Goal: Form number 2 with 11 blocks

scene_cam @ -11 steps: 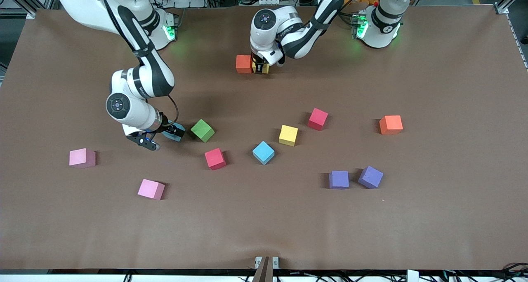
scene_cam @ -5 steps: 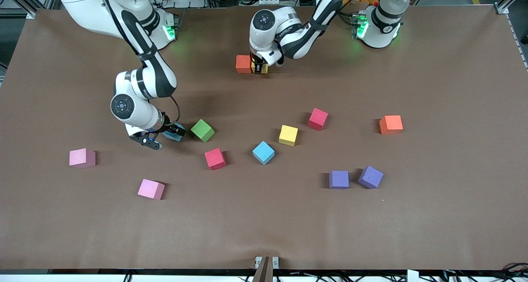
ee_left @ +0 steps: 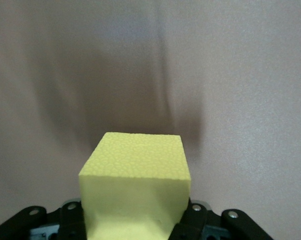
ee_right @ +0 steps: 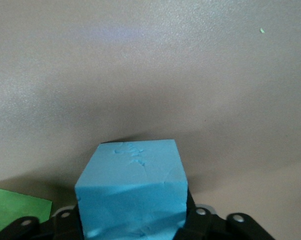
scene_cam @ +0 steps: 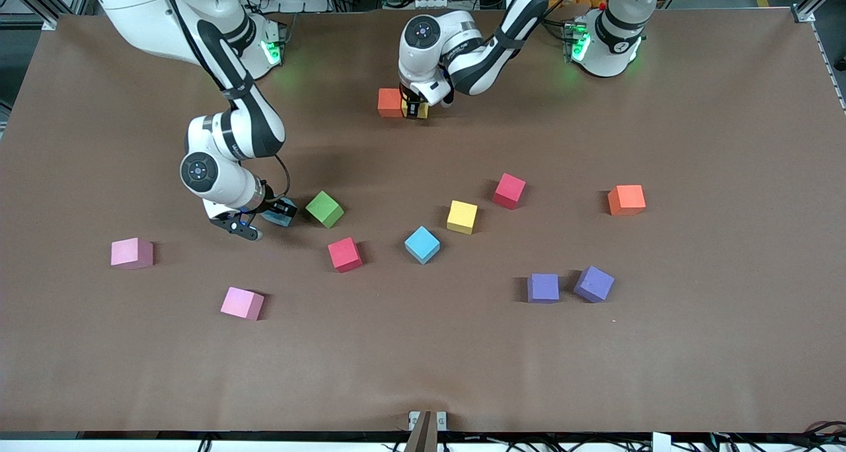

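Since only two cubes sit together near the robots' bases, the number 2 is barely begun.

Loose blocks, working across the front view:
- pink block (scene_cam: 131, 252) and a second pink block (scene_cam: 242, 303), toward the right arm's end of the worktop (scene_cam: 423, 366)
- right gripper (scene_cam: 264, 215), low at the worktop, fingers around a light blue block (ee_right: 133, 192); whether it rests down or is just lifted, cannot tell
- green block (scene_cam: 324, 209) just beside that grip
- red block (scene_cam: 345, 254), second light blue block (scene_cam: 422, 244), yellow block (scene_cam: 462, 217), second red block (scene_cam: 509, 191), scattered mid-worktop, all apart
- two purple blocks (scene_cam: 543, 287) (scene_cam: 593, 284) near each other, nearer the front camera
- orange block (scene_cam: 626, 199) alone toward the left arm's end

The start of the digit: an orange-red block (scene_cam: 390, 102) with the left gripper (scene_cam: 416, 108) down beside it, fingers closed on a yellow block (ee_left: 136, 187) that seems to touch its neighbour.

Judgement: one cube placed, one being set, one being fetched; the bulk of the placing remains.
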`<state>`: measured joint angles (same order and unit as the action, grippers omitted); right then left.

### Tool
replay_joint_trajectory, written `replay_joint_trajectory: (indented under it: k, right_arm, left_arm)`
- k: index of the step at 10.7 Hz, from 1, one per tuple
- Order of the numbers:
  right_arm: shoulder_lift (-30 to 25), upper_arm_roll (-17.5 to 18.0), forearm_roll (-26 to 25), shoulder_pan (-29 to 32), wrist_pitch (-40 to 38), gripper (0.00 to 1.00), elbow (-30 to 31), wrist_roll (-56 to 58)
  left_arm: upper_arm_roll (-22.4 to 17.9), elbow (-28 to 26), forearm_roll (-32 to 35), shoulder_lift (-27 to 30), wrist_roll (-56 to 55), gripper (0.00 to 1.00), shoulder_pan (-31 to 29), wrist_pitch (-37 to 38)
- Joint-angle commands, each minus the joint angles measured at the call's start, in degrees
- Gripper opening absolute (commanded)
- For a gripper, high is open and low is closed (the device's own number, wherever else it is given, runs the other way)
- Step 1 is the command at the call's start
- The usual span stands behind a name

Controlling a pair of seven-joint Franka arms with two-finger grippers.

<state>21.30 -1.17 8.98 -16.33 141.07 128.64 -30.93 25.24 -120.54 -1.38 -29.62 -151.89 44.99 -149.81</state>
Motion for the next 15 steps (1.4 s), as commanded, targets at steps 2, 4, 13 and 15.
replay_joint_trajectory:
  k: [2, 4, 13, 15]
  right_arm:
    - [-0.47, 0.03, -0.37, -0.2, 0.34, 0.38, 0.12, 0.35]
    - [-1.52, 0.03, -0.37, -0.28, -0.01, 0.38, 0.04, 0.35]
    - [-7.5, 0.03, -0.46, -0.28, -3.78, 0.39, 0.12, 2.46]
    - [-7.85, 0.03, -0.46, -0.63, -3.88, 0.39, 0.12, 2.54]
  left_arm:
    - [-0.46, 0.83, 1.73, -0.7, -2.09, 0.0, 0.71, -0.48]
    - [-0.46, 1.45, 1.81, -1.58, -2.09, 0.0, 0.71, -0.48]
    - [-0.46, 2.15, 5.59, -2.46, -3.06, 1.0, 0.8, -0.48]
    - [-0.46, 2.15, 5.59, -2.2, -3.06, 1.0, 0.8, -0.22]
